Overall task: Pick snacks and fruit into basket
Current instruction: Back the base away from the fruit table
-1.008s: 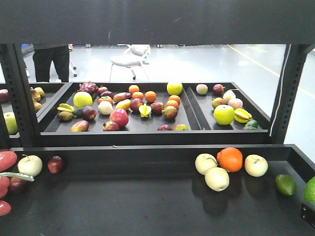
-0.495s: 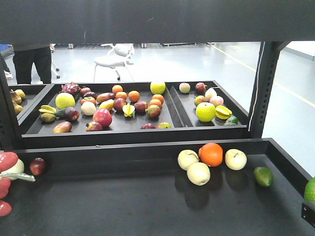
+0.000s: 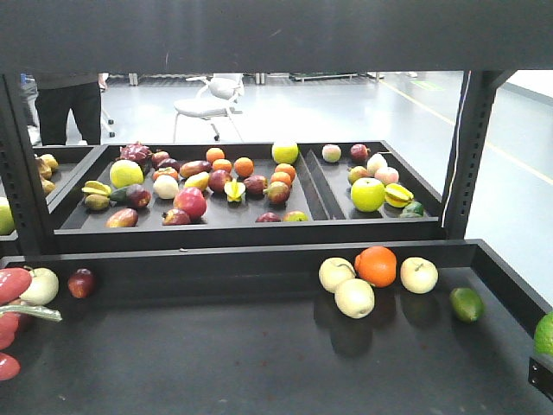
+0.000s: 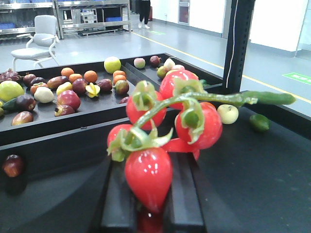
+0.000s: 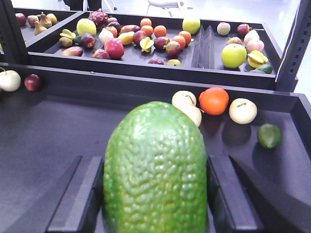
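Front view: the black bench (image 3: pixel 216 363) is the biggest thing before me, a rimmed top with loose fruit on it. Behind it and higher sits a black tray (image 3: pixel 259 236) split into compartments. The middle compartment is crowded with mixed fruit, too close-packed to count in full, though I make out five small oranges (image 3: pixel 244 167) and two starfruit (image 3: pixel 233 190). A slanted divider (image 3: pixel 315 181) parts it from the right compartment, which holds eight pieces, the largest a green apple (image 3: pixel 367 194). The left compartment shows only a few pieces, partly hidden by a post (image 3: pixel 17 164).

My left fingers (image 4: pixel 177 194) are closed on the red fruit (image 4: pixel 148 174), a glossy cluster of at least four lobes on one green stem. The lowest lobe is pinched between them and the rest stands above, over the bench. My right fingers (image 5: pixel 95 194) clamp the green fruit (image 5: pixel 155 145), which is bumpy-skinned, upright and touching both sides.

On the bench's right half, three pale apples (image 3: pixel 354 296) and one big orange (image 3: pixel 378 265) huddle together, touching. One small dark green fruit (image 3: pixel 467 304) lies apart to their right. At the left, by the back wall, sit a fourth pale apple and one dark red fruit (image 3: pixel 80 283), just beside each other.
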Available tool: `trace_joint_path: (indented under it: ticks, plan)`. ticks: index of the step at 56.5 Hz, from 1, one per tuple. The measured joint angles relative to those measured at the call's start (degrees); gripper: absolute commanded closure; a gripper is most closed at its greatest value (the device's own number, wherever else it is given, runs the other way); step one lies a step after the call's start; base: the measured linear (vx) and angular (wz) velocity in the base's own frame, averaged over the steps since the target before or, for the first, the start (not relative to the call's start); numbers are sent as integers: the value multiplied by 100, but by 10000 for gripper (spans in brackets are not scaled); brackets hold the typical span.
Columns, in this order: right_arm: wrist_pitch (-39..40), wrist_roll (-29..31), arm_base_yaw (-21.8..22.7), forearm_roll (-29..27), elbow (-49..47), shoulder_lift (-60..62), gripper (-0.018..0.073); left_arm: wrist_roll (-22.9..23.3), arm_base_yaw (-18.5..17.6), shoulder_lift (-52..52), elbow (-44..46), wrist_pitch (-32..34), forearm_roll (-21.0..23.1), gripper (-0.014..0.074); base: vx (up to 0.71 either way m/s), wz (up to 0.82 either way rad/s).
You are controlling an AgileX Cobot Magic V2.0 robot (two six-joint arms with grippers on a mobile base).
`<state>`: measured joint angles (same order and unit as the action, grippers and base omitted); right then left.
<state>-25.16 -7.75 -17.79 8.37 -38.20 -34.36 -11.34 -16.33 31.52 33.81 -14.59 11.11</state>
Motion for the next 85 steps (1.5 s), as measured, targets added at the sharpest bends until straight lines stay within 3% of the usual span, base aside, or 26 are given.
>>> trace_joint_path:
  ticks: [85]
  plan:
    - [0, 0, 0, 0, 0, 0, 568, 0, 0, 0, 0, 0, 0, 594, -17, 4]
